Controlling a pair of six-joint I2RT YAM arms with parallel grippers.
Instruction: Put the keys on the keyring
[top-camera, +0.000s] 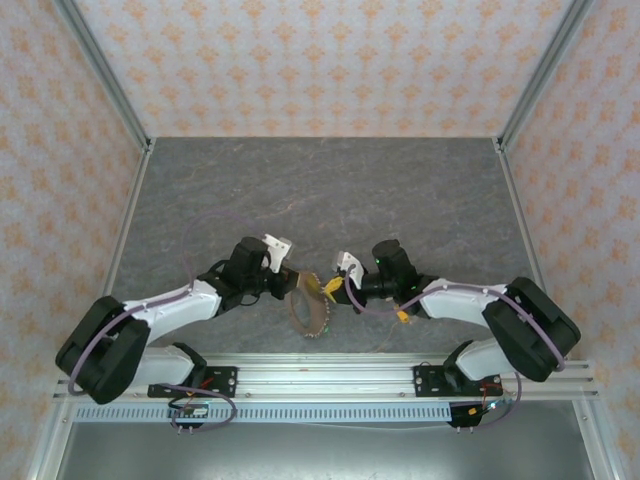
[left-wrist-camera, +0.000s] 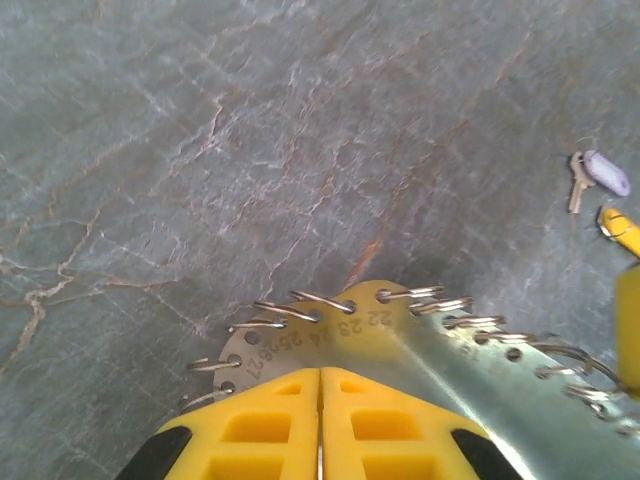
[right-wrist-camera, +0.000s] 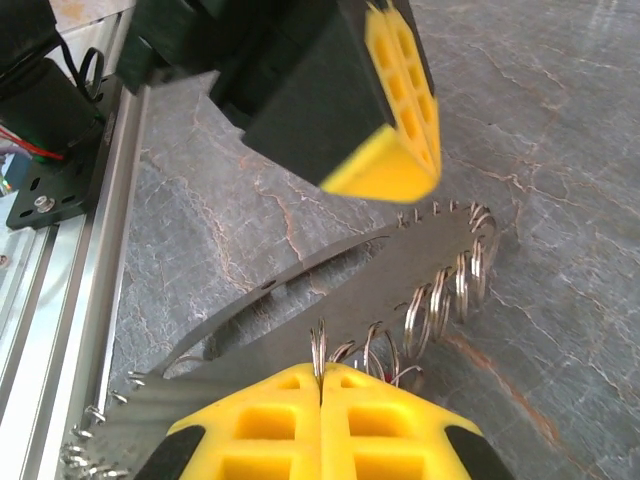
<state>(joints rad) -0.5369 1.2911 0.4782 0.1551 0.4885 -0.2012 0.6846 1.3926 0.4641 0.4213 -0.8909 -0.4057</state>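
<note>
— Grey stone table (top-camera: 320, 190) is stretching under both arms. Where's the keyring (left-wrist-camera: 440, 345)?
— I'm holding it on one side: right gripper is clamping a small ring at its rim, left gripper (left-wrist-camera: 320, 375) is just above it. One pale-headed key (left-wrist-camera: 603, 172) is lying nearby.

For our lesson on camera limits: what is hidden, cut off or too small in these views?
- Left wrist: keyring, near edge hidden under the left gripper.
- Left wrist: yellow key tag, cut by the right edge.
- Left wrist: purple-tagged key, teeth too small.
</note>
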